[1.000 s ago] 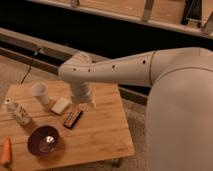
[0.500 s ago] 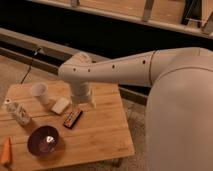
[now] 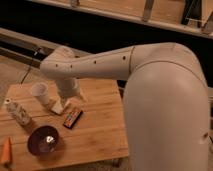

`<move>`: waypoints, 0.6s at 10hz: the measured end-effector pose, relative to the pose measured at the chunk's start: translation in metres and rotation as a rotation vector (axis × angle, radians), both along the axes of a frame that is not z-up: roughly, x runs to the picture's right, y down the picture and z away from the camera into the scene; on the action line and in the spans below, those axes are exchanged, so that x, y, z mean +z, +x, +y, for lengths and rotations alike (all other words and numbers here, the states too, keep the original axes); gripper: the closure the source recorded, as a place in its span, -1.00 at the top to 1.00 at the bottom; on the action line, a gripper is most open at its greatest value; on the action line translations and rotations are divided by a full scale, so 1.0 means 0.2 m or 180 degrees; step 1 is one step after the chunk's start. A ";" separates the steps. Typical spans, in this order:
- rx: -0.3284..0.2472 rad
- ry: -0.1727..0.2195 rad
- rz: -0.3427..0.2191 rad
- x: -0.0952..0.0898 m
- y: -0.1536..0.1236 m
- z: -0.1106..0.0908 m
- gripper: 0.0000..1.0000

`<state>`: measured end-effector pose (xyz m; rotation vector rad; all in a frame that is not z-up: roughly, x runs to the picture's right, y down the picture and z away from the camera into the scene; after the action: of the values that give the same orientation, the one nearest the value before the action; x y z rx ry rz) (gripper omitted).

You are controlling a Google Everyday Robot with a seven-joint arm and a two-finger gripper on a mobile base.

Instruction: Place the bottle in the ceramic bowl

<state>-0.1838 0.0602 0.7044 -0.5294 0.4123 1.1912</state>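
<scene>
The small pale bottle (image 3: pixel 16 113) with a white cap stands upright at the left of the wooden table (image 3: pixel 100 135). The dark purple-brown bowl (image 3: pixel 44 141) sits in front of it, near the table's front left, with nothing in it. My gripper (image 3: pixel 68 99) hangs from the white arm over the back middle of the table, just right of the white cup (image 3: pixel 40 93). It is well apart from the bottle and the bowl and holds nothing that I can see.
A pale block (image 3: pixel 57 106) lies just under the gripper. A dark snack bar (image 3: pixel 73 118) lies to its right. An orange object (image 3: pixel 6 151) lies at the front left edge. My large white arm (image 3: pixel 165 100) fills the right side.
</scene>
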 end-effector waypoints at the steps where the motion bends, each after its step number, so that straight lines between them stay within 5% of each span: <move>1: -0.0091 0.0031 -0.0053 0.00 -0.07 -0.02 0.30; 6: -0.0590 0.0302 -0.0442 -0.07 -0.55 -0.21 0.30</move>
<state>-0.2933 0.0179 0.6907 -0.4779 0.2781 0.9843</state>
